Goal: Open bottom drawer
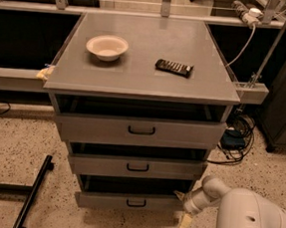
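The drawer (106,201) (lowest of the three, with a small black handle (136,203)) shows a dark gap above its front. The gripper (182,209) sits at the drawer's right end, jaws released and spread, holding nothing: one tip by the drawer's top right corner, the other lower.

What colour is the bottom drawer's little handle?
The handle is black, camera view; end effector beside the drawer, lower right.

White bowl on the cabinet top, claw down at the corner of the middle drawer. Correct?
Not the middle drawer. The camera view shows the claw low near the floor at the corner of the bottom drawer, on the picture's right side. The white bowl is on the cabinet top, as you said.
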Motion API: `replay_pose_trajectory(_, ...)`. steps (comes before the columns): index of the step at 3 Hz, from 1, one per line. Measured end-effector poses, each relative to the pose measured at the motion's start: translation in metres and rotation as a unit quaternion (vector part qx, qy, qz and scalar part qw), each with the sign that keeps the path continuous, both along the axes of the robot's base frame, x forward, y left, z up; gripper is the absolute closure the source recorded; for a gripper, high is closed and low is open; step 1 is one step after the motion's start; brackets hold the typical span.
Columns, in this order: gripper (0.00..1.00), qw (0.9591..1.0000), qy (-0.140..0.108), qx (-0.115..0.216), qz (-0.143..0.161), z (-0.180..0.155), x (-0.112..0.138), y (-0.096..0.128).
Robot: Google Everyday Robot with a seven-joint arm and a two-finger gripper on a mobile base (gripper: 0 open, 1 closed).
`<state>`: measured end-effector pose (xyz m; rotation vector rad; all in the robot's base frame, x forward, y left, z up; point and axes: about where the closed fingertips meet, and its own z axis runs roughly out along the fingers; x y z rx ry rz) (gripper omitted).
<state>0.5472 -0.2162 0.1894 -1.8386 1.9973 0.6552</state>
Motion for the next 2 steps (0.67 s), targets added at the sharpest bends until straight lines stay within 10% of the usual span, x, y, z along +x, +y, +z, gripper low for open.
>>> replay_pose_trajectory(2,0.0,0.9991,0.042,0.001,-0.007,0.001,-0.0299,-0.0103)
